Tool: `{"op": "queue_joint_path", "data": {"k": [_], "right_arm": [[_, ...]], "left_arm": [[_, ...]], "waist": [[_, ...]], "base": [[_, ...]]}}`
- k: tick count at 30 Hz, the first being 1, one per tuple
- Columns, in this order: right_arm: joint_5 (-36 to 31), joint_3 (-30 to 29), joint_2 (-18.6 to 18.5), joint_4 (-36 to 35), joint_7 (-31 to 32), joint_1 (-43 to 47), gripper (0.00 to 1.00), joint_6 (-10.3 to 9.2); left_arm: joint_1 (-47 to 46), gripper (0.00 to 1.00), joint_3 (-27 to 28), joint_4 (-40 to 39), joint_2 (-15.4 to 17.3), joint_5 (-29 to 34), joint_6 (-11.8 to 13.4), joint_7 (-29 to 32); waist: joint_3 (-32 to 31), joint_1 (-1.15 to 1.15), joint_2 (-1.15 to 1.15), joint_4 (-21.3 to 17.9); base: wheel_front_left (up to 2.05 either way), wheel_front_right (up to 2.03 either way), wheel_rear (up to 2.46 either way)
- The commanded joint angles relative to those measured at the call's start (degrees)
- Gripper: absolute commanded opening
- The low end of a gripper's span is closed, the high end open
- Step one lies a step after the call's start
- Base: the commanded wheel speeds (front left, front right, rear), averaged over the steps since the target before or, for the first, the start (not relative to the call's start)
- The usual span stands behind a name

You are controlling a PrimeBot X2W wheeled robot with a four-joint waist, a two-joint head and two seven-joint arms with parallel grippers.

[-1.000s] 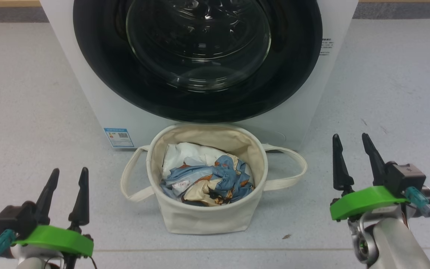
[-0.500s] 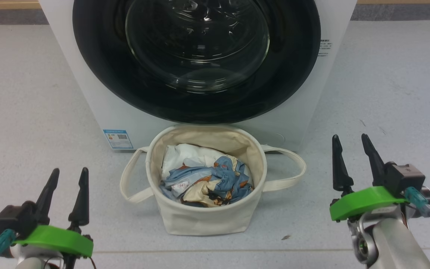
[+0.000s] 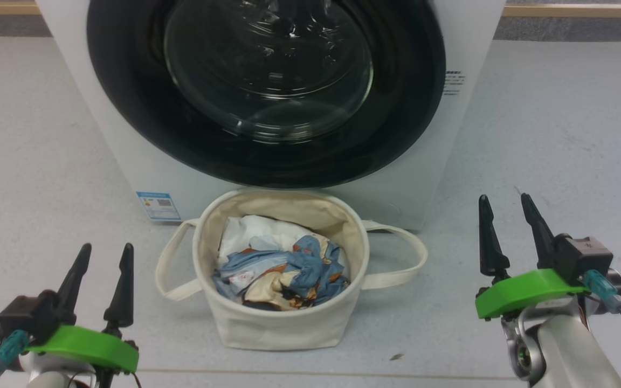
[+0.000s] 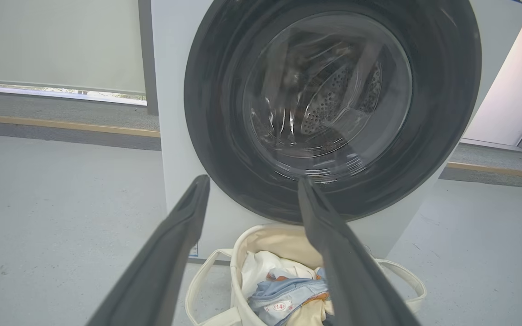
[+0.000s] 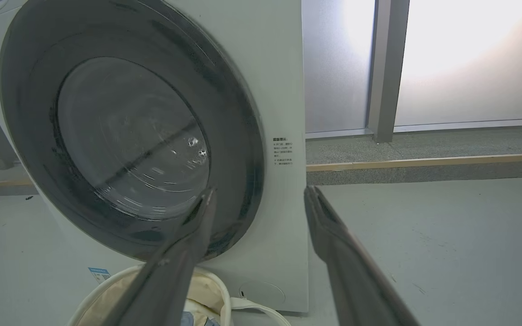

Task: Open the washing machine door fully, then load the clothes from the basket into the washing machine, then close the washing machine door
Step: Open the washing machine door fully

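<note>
Claws both spread wide, gripping nothing: my left claw (image 3: pixel 107 247) and right claw (image 3: pixel 505 196) flank the small round cream canvas basket (image 3: pixel 273 328), well apart from it. The clothes (image 3: pixel 283 272), dusty blue, cream and orange patterned fabric, lie inside. Just behind, the round black-rimmed glass washing machine door (image 3: pixel 127 129) sits shut on the big white washing machine (image 3: pixel 413 183).

Left gripper (image 3: pixel 106 247) and right gripper (image 3: pixel 505 197) both hang free, fingers (image 3: pixel 122 293) spread wide with nothing between them, tips pointing away from the body, a green collar (image 3: pixel 87 347) at each finger base, pale right forearm (image 3: pixel 574 350) behind its fingers.
</note>
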Motion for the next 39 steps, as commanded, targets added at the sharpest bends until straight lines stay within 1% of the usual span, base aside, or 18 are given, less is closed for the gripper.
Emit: {"op": "queue_joint_path", "data": {"k": [1,13,19,25,39], "right_arm": [[0.33,1.22,-0.19,-1.65,-0.72,-1.82,1.00,0.00],[0.58,1.37,-0.20,-1.40,-0.72,-1.75,1.00,0.00],[0.71,1.48,-0.04,-1.23,-0.72,-1.62,1.00,0.00],[1.24,1.01,0.16,-1.21,-0.72,-1.55,1.00,0.00],[2.98,0.79,0.43,-1.11,-0.72,-1.54,1.00,0.00]], "left_arm": [[-2.33,1.00,1.73,-1.60,1.57,0.58,-0.33,-0.70],[-2.37,1.00,0.46,-1.21,1.62,0.33,-0.33,-0.70],[-2.17,1.00,0.04,-1.48,1.99,-0.20,-0.33,-0.70],[-2.02,1.00,-0.07,-1.58,2.07,-0.18,-0.33,-0.70],[-1.87,1.00,0.70,-2.00,1.60,0.56,-0.33,-0.70]], "waist": [[0.03,0.00,0.00,0.01],[-0.12,0.00,0.00,-0.06],[-0.15,0.00,0.00,-0.19],[-0.15,0.00,0.00,-0.32],[-0.13,0.00,0.00,-0.25]], "base": [[1.44,1.01,-2.45],[1.03,1.40,-2.43],[0.78,0.78,-1.56],[0.31,0.31,-0.62],[0.00,0.00,0.00]]}}
